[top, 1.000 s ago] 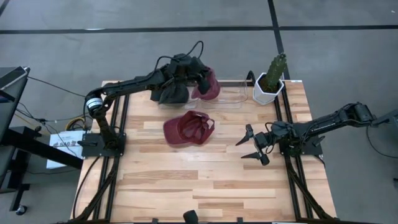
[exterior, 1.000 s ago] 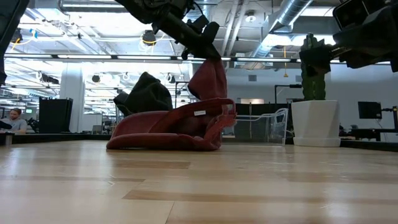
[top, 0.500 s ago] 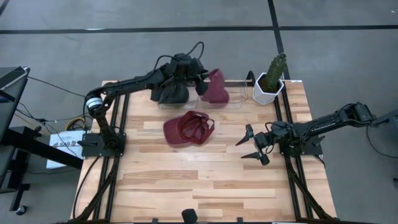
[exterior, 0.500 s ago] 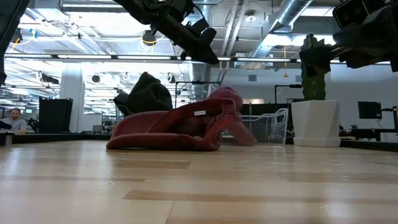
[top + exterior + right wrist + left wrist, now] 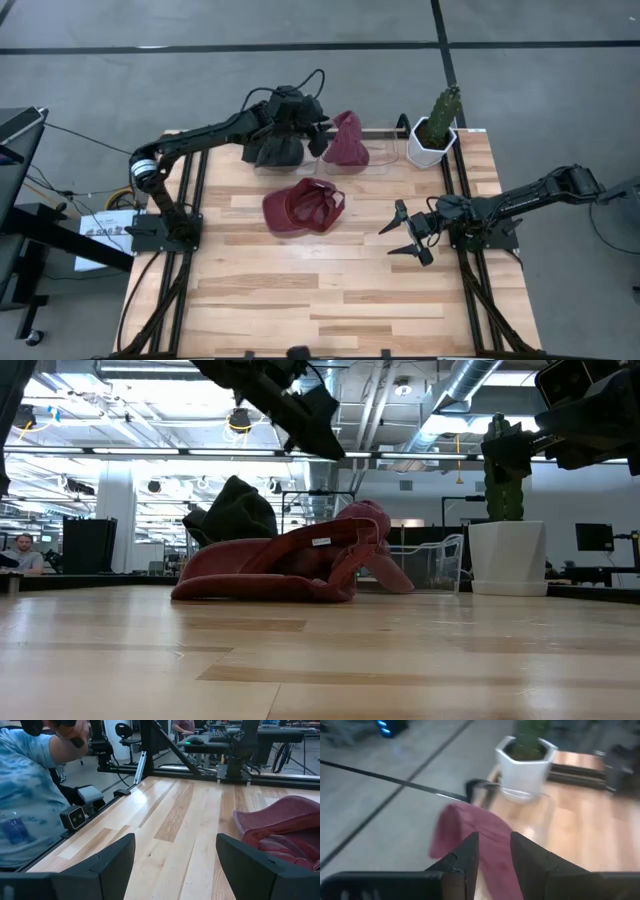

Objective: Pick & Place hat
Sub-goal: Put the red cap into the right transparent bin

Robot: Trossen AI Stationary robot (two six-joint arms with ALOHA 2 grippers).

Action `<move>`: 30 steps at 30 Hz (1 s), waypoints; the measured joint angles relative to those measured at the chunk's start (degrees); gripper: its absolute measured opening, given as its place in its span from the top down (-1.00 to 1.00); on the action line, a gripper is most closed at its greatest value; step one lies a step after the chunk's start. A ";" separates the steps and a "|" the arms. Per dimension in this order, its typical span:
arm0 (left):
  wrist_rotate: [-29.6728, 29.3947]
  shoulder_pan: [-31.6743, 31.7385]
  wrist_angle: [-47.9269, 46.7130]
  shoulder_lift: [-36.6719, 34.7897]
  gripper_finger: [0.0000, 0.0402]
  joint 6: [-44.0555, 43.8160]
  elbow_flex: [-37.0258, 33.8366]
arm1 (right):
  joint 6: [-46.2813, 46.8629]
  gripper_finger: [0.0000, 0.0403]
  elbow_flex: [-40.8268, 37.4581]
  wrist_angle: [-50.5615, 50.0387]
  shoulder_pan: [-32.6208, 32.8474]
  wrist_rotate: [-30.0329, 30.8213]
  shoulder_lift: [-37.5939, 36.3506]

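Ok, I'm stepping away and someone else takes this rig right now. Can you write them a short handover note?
Left gripper: open, raised over the far edge of the table, holding nothing.
Right gripper: open, parked low at the right side of the table, holding nothing.
Hats: one maroon hat lies in the clear bin next to the cactus pot. A second maroon hat lies mid-table. A dark hat sits under the left arm, in the other clear bin.
Done: two hats are in the bins.
Left: probably the mid-table maroon hat.
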 joint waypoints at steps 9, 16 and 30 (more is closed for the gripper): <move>8.07 -6.26 -16.74 -13.08 0.46 -0.01 -5.35 | 2.07 -0.34 0.00 1.44 0.00 0.00 0.02; 7.99 -16.02 -13.91 -27.90 0.46 -1.96 -26.39 | 4.87 -0.34 0.02 3.04 0.00 0.00 0.02; -11.19 -36.53 17.77 -37.78 0.46 6.01 -63.76 | 4.40 -0.34 0.02 8.78 0.00 0.02 0.02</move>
